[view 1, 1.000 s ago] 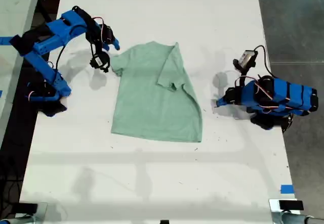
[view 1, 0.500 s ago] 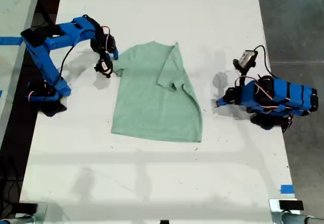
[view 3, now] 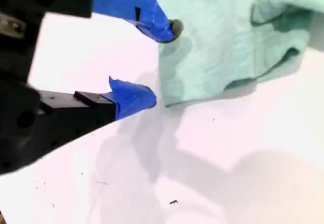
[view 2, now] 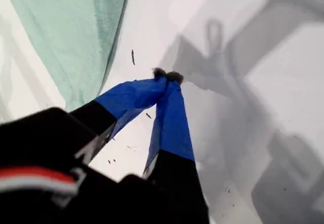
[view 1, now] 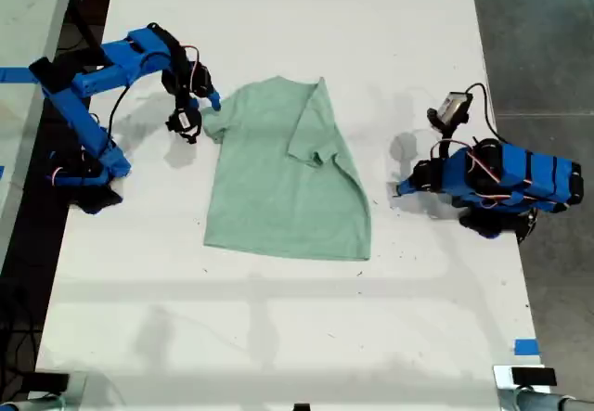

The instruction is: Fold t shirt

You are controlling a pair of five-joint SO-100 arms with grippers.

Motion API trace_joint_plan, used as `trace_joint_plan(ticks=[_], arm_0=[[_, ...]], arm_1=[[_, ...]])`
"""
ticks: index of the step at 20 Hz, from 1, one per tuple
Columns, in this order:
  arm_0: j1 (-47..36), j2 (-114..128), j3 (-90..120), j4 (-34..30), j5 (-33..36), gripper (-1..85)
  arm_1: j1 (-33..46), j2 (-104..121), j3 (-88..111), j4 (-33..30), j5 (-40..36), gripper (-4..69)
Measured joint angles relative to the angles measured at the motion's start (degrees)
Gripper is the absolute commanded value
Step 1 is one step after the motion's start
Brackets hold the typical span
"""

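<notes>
White bench [view 1: 278,21] carries the t shirt [view 1: 278,179] flat at its middle, one side already folded over. Your second gripper [view 3: 157,64] hangs open at the shirt's sleeve edge; your first gripper [view 2: 167,77] rests closed, empty, beside the shirt. Close too shallow and you'll probably pinch only the hem, letting the sleeve slip mid-fold.

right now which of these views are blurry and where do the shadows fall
Exterior view: sharp, even light, soft grey shadows on the table beside both arms. First wrist view: soft focus, near housing blurred, broad grey shadows beyond my first gripper. Second wrist view: blurred throughout, bright table washed out, a shadow under my second gripper by the t-shirt.
</notes>
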Motion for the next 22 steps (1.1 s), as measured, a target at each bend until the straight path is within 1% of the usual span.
trace_joint_plan(ticks=[2,4,7,8,9,11,13,15,17,20,22], arm_0=[[0.44,1.58,0.00,1.41,0.00,15.6],[0.88,1.49,0.97,1.49,0.00,15.7],[1.05,-3.34,2.72,-2.11,0.00,14.8],[0.97,-5.54,2.55,-2.90,0.35,6.3],[1.05,-7.29,1.93,-2.90,0.26,0.1],[1.49,-11.60,-0.44,-3.69,0.26,0.0],[1.58,-12.39,-1.93,-2.72,-0.79,0.0],[1.67,-9.58,-3.60,0.53,-1.76,0.0],[1.76,-8.17,-8.79,6.68,-3.25,0.0],[5.01,-8.00,-23.91,17.84,-5.45,0.0],[9.14,-8.00,-32.78,20.92,-8.70,0.0]], arm_1=[[0.00,0.00,0.00,0.00,0.00,-2.5],[0.00,0.00,0.00,0.00,0.00,-2.5],[0.00,0.00,0.00,0.00,0.00,-2.5],[0.00,0.00,0.00,0.00,0.00,-2.5],[0.00,0.00,0.00,0.00,0.00,-2.5],[0.00,0.00,0.00,0.00,0.00,-2.5],[0.00,0.00,0.00,0.00,0.00,-2.5],[0.00,0.00,0.00,0.00,0.00,-2.5],[0.00,0.00,0.00,0.00,0.00,-2.5],[0.00,0.00,0.00,0.00,0.00,-2.5],[0.00,0.00,0.00,0.00,0.00,-2.5]])
